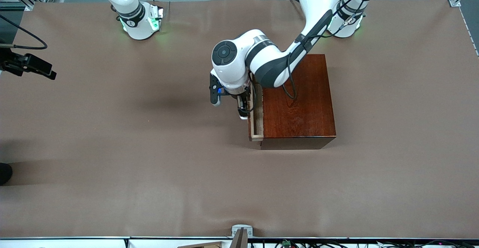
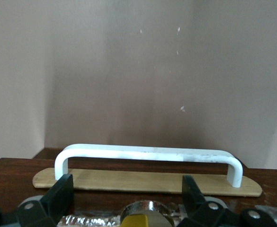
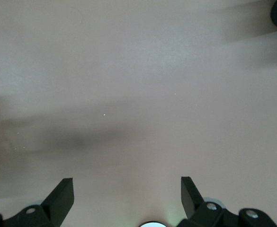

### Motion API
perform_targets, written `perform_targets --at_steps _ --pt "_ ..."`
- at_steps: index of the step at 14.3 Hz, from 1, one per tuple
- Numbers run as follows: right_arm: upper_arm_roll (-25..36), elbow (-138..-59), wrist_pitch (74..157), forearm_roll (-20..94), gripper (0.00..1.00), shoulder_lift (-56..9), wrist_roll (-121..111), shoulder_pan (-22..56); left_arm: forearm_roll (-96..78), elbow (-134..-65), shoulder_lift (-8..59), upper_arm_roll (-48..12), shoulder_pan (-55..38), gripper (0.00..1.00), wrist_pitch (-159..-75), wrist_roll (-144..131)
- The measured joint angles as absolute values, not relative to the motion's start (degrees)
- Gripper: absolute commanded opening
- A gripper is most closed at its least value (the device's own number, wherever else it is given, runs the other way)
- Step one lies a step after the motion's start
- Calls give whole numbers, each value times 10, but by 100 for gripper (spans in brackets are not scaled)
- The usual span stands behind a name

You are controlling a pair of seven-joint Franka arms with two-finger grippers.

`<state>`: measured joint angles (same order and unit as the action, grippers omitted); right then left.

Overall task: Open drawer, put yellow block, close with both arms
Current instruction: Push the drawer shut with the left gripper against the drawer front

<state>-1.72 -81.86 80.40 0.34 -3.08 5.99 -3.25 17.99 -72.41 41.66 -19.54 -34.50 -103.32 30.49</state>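
The dark reddish-brown box [image 1: 299, 102] stands mid-table. Its pale drawer [image 1: 256, 124] sticks out a little toward the right arm's end. My left gripper [image 1: 244, 107] hangs at the drawer's front. In the left wrist view the white handle [image 2: 147, 153] lies just past my left gripper [image 2: 127, 178], whose fingers [image 2: 62, 189] stand open with nothing gripped. A yellow patch [image 2: 142, 220] shows at that view's edge; I cannot tell whether it is the yellow block. The block does not show in the front view. My right gripper [image 3: 127, 191] is open over bare cloth.
The brown cloth-covered table [image 1: 149, 165] stretches wide around the box. Black gear [image 1: 28, 66] juts in at the right arm's end of the table. A grey clamp [image 1: 239, 233] sits on the table edge nearest the front camera.
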Motion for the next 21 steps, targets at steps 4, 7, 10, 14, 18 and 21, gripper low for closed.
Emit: perform_targets --at_steps 4,7,10,14,18,21 --pt "-15 -818 805 3 100 -31 60 -33 180 -724 415 -184 -345 100 -987 305" --pt "-15 -818 804 -1 100 -31 60 -33 181 -724 413 -179 -345 100 -970 305" --pt "-15 -819 803 -1 100 -31 60 -33 183 -724 413 -178 -345 100 -967 305" --pt "-16 -822 801 -2 100 -32 61 -33 185 -722 413 -178 -347 100 -964 305" --pt "-24 -823 802 -1 100 -35 62 -21 185 -724 413 -179 -347 100 -1014 264" --pt "-25 -824 803 -1 100 -36 64 -17 185 -721 402 -181 -350 100 -1055 149"
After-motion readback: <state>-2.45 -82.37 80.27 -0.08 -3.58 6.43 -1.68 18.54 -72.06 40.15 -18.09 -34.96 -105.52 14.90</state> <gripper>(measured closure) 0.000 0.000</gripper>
